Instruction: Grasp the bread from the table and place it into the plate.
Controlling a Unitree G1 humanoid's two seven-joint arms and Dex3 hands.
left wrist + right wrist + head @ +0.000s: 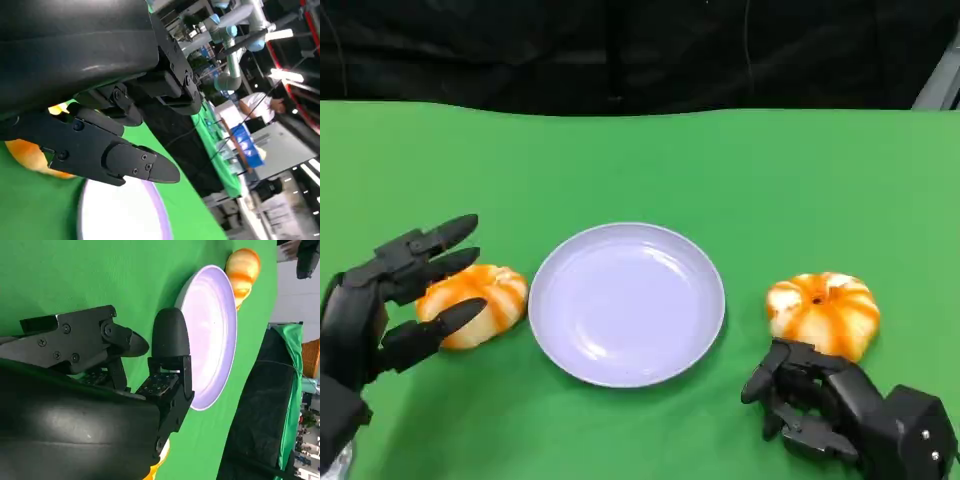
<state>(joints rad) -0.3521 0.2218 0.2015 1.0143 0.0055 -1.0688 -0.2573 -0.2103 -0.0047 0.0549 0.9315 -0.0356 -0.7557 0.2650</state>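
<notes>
Two round orange-and-white breads lie on the green table, one on each side of an empty pale lilac plate (pixel 625 303). My left hand (pixel 395 300) has its fingers spread above the left bread (pixel 480 300), without a visible grip. The left wrist view shows that bread (pixel 30 155) under my left hand's fingers (pixel 115 160), beside the plate (pixel 120 215). My right hand (pixel 815 400) rests just in front of the right bread (pixel 823 312), fingers loosely bent and holding nothing. In the right wrist view, the plate (pixel 212 330) lies beyond my right hand (pixel 125 370).
The green table (pixel 650 170) runs back to a black curtain (pixel 620 50). In the left wrist view, other robot arms and a person (pixel 260 107) stand far off in the room behind.
</notes>
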